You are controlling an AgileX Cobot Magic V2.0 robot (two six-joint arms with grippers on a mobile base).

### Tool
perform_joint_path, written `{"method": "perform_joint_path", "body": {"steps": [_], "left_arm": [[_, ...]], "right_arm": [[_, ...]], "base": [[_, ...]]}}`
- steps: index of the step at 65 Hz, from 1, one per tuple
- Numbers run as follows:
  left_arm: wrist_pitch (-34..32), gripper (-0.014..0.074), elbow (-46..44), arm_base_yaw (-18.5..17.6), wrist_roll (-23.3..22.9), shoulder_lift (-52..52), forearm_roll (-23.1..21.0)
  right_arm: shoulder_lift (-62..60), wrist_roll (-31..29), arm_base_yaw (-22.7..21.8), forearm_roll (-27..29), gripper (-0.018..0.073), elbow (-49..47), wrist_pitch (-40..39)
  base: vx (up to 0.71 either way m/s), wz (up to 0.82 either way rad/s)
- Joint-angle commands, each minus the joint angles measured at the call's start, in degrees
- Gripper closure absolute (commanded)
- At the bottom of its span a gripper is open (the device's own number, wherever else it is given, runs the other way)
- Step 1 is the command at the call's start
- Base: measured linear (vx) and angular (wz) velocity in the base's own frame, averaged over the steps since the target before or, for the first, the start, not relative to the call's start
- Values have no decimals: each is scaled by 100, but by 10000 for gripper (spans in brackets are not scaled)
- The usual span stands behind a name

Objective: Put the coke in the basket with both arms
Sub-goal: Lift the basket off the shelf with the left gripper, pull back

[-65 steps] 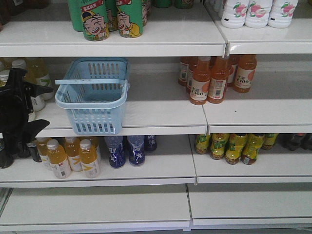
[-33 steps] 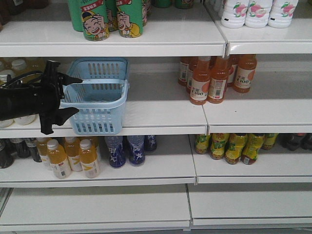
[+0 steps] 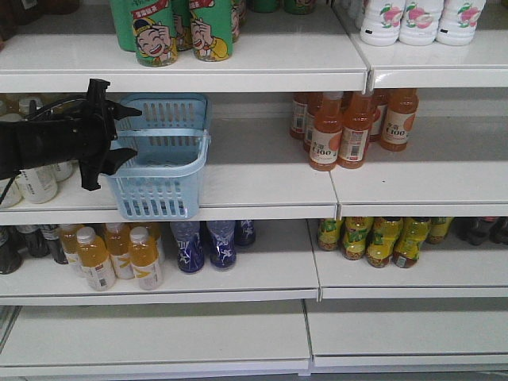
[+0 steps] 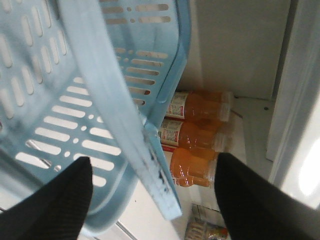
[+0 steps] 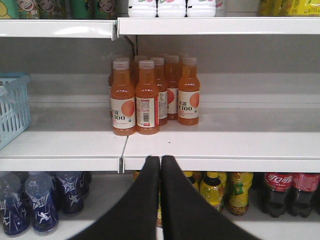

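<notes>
Coke in view; basket (image 3: 163, 178) sits on middle shelf (image 3: 262, 186). Left arm (image 3: 48, 147) jaws gape astride its handle (image 4: 125, 125): centre it before closing. Right arm (image 5: 160, 200) jaws closed, empty

The left arm (image 3: 44, 144) is matt black and cylindrical, with a thin black cable (image 3: 51, 103) over its top and a flat cross-plate behind 2 pointed fingers (image 3: 127, 111). Up close, these fingers show a fine woven grain. The right gripper (image 5: 160, 160) has 2 plain black, tapering fingers.
</notes>
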Motion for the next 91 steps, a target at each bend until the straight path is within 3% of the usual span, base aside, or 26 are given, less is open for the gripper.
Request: {"method": "perform_joint_path", "body": {"steps": [1,9,15,30,42,64,79,91], "left_arm": [[135,111,-455,-42,26,-54,-444],[409,151,-886,-42,37,273,-444],[625,235,-1162,-54,37,524,-444],[1292,605,-1330,-54,-5,747,-429],[2077,604,-1330,-54,459,735,-445],[4567,604,-1325,-54,539,656,-373],[4537,604,-1325,-178,895,-164,1032],[4559,604,-1325,-588,458,-857,2154]], "right_arm": [[-70,-39,-27,-7,569,42,-427],[-70,-39,-27,-7,569,42,-427],[-70,-39,-27,-7,569,42,-427],[-70,-39,-27,-7,569,42,-427],[-70,-39,-27,-7,569,42,-427],[-70,-39,-27,-7,569,42,-427],[-70,-39,-27,-7,569,42,-427],[-70,-39,-27,-7,569,42,-427]], "base": [[0,0],[0,0],[0,0],[0,0],[0,0],[0,0],[0,0],[0,0]]}}
